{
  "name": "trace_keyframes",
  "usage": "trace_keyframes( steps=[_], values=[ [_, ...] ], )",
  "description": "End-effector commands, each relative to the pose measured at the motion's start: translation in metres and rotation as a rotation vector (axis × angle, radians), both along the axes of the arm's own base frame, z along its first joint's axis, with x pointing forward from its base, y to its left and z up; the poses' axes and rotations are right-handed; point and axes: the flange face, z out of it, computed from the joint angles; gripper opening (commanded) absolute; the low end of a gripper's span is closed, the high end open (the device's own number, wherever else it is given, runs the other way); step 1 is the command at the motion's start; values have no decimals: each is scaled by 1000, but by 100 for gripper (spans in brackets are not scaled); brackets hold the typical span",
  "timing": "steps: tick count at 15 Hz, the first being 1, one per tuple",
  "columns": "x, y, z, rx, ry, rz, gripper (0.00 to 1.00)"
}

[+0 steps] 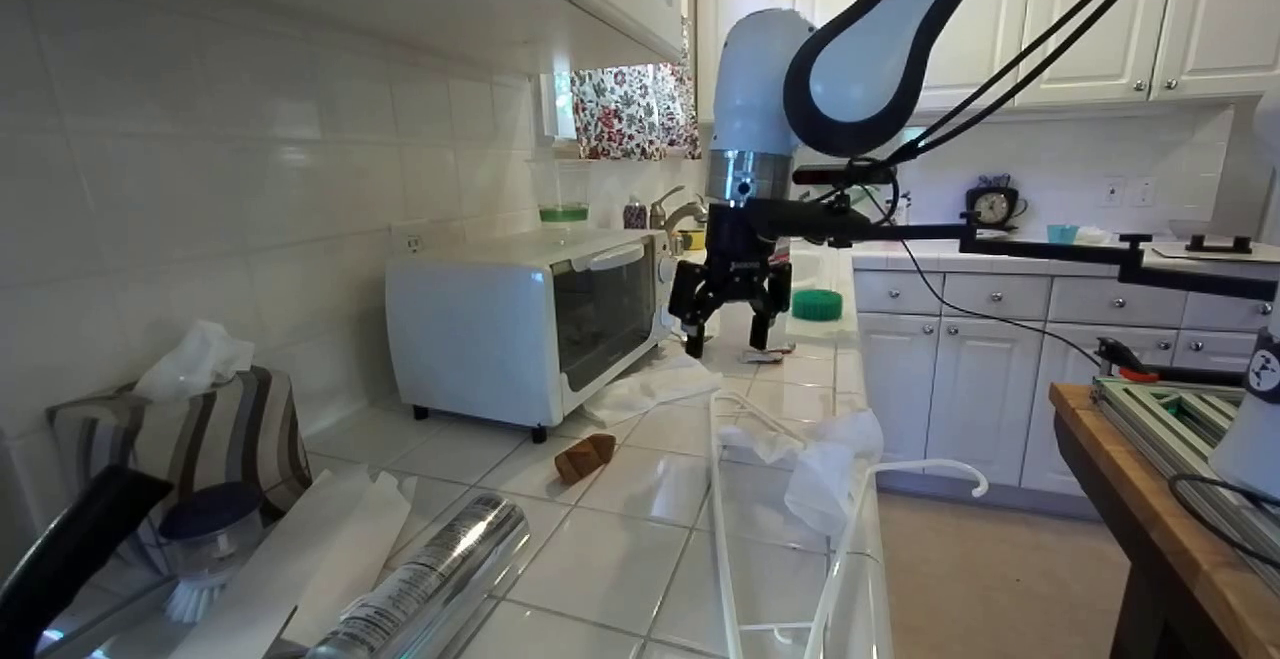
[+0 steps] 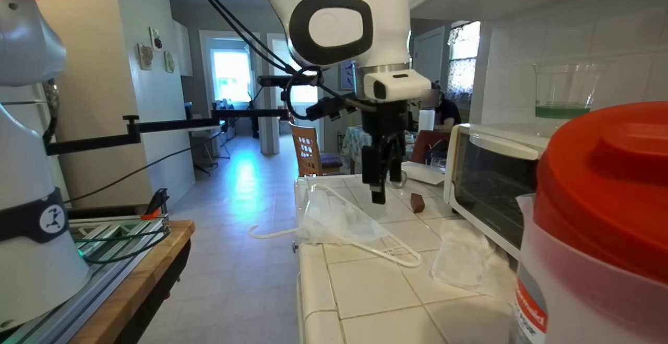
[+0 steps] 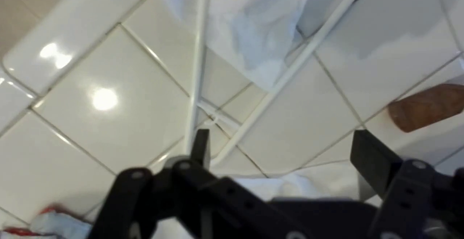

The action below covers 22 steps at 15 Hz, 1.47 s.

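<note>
My gripper (image 1: pixel 727 341) hangs above the tiled counter, pointing down. In the wrist view its fingers stand wide apart, with nothing between them. Below lies a white plastic hanger (image 3: pixel 197 68), its narrow end near the left fingertip in that view. A crumpled white tissue (image 3: pixel 250 32) lies across the hanger, also seen in an exterior view (image 1: pixel 825 489). Another white tissue (image 3: pixel 308 184) rests under the gripper, partly hidden by it. To the right in the wrist view is a brown block (image 3: pixel 427 106), apart from the gripper; both exterior views show this block (image 2: pixel 417 203) too.
A white toaster oven (image 1: pixel 480 329) stands against the wall beside the gripper. A silver can (image 1: pixel 440 579), a striped tissue box (image 1: pixel 200 429) and a green lid (image 1: pixel 817 305) are on the counter. A red-lidded container (image 2: pixel 605 192) looms at the right of an exterior view.
</note>
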Motion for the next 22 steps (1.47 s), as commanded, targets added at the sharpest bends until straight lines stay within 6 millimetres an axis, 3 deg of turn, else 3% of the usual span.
trace_keyframes(
  steps=[1, 2, 5, 9, 12, 22],
  values=[
    [-10, 21, 13, 95, -77, 127, 100],
    [-9, 28, 14, 139, -55, 154, 100],
    [-15, 25, 9, 214, 9, 215, 100],
    [-22, -4, 0, 201, 105, 258, 100],
    [-24, -15, 0, 157, 109, 312, 100],
    [-24, 25, 5, 80, 31, 558, 100]
  ],
)
